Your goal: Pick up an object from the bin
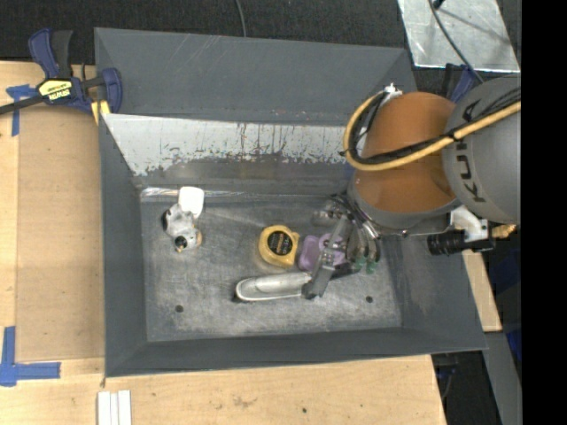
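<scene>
Gripper (pixel 317 286) is down at the right end of the silver oblong piece (pixel 270 288), lower middle of the bin (pixel 266 335); spread or pressed together, I can't tell. Caught that far off centre, it could swing loose, or the purple lump (pixel 308 252) just above gets nudged. Its long axis runs nearly left-right, rounded end pointing left.

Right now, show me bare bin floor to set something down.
Free: the lower-left corner, bordered by the white toy and the silver tool; also between that toy and the yellow tape roll. Crowded: around the gripper, by the purple piece.
</scene>
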{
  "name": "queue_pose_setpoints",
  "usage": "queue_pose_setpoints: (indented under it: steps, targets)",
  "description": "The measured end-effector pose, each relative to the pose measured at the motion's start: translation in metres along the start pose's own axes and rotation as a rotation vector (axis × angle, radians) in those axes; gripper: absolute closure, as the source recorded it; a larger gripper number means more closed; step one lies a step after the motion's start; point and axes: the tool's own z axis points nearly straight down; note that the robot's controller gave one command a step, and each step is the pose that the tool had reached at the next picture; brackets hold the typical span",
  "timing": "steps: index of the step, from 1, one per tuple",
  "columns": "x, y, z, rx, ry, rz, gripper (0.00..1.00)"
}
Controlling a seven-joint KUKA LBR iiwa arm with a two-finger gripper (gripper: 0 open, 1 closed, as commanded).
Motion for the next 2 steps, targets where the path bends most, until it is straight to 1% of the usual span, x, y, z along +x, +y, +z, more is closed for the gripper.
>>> queue_pose_setpoints:
  steps: [1,2]
  targets:
    - [-0.0158,-0.0323,0.0578,0.0,0.0,-0.108,1.0]
    - [-0.0158,-0.0323,0.0578,0.0,0.0,-0.108,1.0]
